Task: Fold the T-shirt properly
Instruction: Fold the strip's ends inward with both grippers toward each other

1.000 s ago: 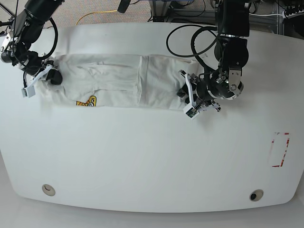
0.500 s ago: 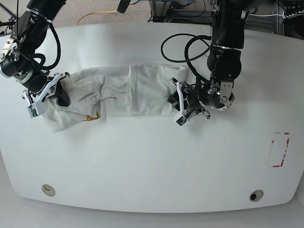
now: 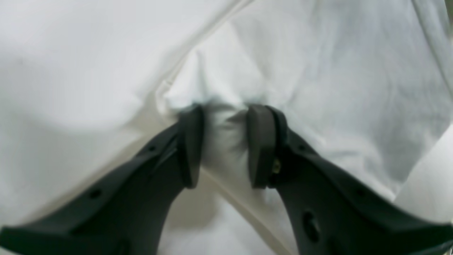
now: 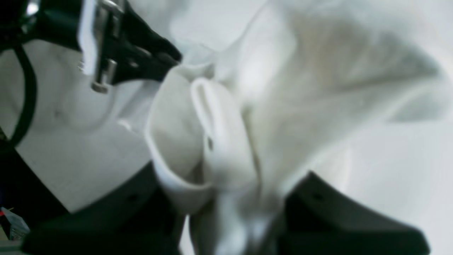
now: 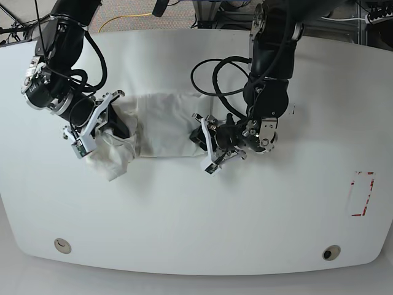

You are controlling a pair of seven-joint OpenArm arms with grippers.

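The white T-shirt (image 5: 159,123) lies bunched into a short band on the white table (image 5: 196,215), between my two grippers. Its print is hidden. My left gripper (image 5: 206,142) is at the shirt's right end. In the left wrist view it (image 3: 224,141) is shut on a fold of the shirt (image 3: 318,71), with cloth pinched between the black fingers (image 3: 191,145). My right gripper (image 5: 113,126) is at the shirt's left end, where cloth hangs in a lump. In the right wrist view it (image 4: 230,212) is shut on a thick bundle of the shirt (image 4: 219,141).
Black cables (image 5: 215,67) loop from the left arm over the table behind the shirt. A red-marked rectangle (image 5: 362,193) is on the table's right. Two round fittings (image 5: 61,246) (image 5: 331,252) sit near the front edge. The other arm's gripper shows in the right wrist view (image 4: 124,46).
Both grippers moved toward each other, carrying the shirt's ends inward. The shirt went from a long band to a short bunched one, and the yellow print is no longer visible.
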